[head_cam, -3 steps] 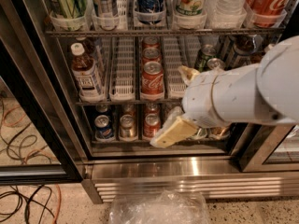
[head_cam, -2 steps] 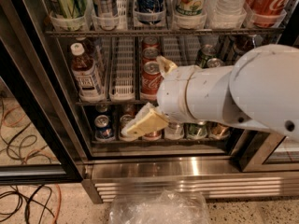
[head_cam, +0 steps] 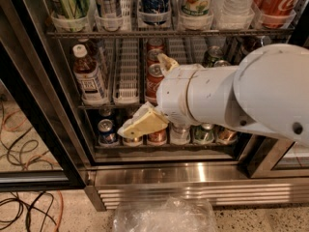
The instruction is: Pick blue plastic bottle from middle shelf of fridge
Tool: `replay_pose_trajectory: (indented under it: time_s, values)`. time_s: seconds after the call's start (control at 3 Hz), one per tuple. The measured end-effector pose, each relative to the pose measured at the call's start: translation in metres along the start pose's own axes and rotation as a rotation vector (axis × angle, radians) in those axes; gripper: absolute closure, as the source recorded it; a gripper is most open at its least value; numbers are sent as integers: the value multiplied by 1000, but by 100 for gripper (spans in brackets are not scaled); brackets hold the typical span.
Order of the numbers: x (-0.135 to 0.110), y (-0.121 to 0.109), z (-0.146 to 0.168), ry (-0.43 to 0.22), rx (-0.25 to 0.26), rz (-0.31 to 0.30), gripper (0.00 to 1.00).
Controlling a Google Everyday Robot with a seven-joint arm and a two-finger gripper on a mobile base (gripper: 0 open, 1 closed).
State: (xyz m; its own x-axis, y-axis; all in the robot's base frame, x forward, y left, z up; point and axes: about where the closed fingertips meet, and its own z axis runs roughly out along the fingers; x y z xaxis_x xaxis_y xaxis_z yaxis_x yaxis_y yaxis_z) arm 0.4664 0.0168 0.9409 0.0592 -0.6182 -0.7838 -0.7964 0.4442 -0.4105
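Bottle point(head_cam: 89, 79), slim clear plastic holding brown drink, white-capped with a blue-printed label, stands upright at the left end of the wire middle shelf point(head_cam: 104, 105) in the steel-framed glass-door fridge point(head_cam: 193, 175). A white slotted lane tray point(head_cam: 126, 71) lies just beside it. Right of that, before the red cans point(head_cam: 154, 79), the beige two-finger gripper point(head_cam: 140, 94) hangs spread wide, apparently holding nothing, apart from the bottle.

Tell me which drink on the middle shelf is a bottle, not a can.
The blue plastic bottle at far left: white cap, brown drink. The others visible are cans. The gripper hangs open by the red cans.
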Motion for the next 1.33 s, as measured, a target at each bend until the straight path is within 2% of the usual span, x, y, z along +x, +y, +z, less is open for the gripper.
replay_pose_trajectory:
  time_s: [0.33, 0.67, 1.0, 1.33]
  values:
    - [-6, -1, 12, -51, 35, 42, 0]
    - [13, -8, 42, -136, 106, 157, 0]
    - [42, -22, 67, -195, 184, 276, 0]
    - [43, -20, 86, -232, 196, 335, 0]
